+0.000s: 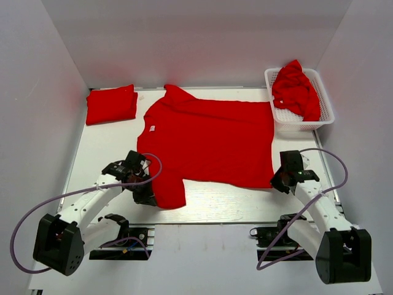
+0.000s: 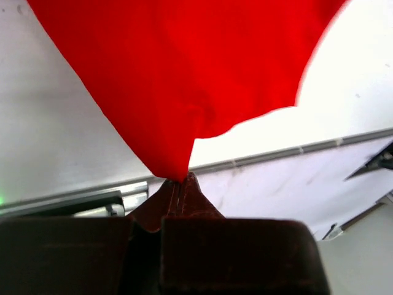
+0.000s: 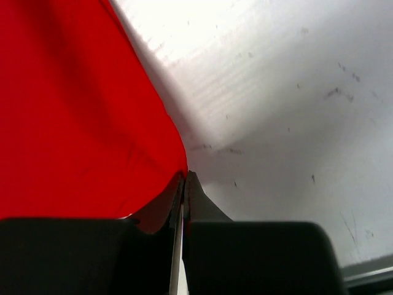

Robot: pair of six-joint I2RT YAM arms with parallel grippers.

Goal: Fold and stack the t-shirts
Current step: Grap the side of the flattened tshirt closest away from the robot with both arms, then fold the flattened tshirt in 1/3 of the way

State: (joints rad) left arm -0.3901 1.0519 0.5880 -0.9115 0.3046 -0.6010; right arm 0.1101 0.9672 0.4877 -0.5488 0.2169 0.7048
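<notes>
One spread t-shirt (image 1: 209, 141) lies flat across the middle of the bench (image 1: 215, 206), collar toward the left and hem toward the right. A folded t-shirt (image 1: 112, 104) sits at the far left corner, and a crumpled t-shirt (image 1: 295, 92) waits in the white basket (image 1: 320, 121) at the far right.

The left tool (image 1: 144, 195) is closed on the near sleeve of the spread t-shirt; its wrist view shows the cloth drawn to a point between the shut jaws. The right tool (image 1: 277, 182) is closed at the near corner of the hem, and in its wrist view the red edge runs right into the shut fingertips (so it appears to have the fabric, though only a sliver of it).

The step in hand looks like the first fold of this shirt: both near corners are taken, and nothing is turned over yet. The next move likely calls for both arms to lift together and carry the near edge away toward the far edge, keeping the cloth taut between them so it lands straight, not bunched.
</notes>
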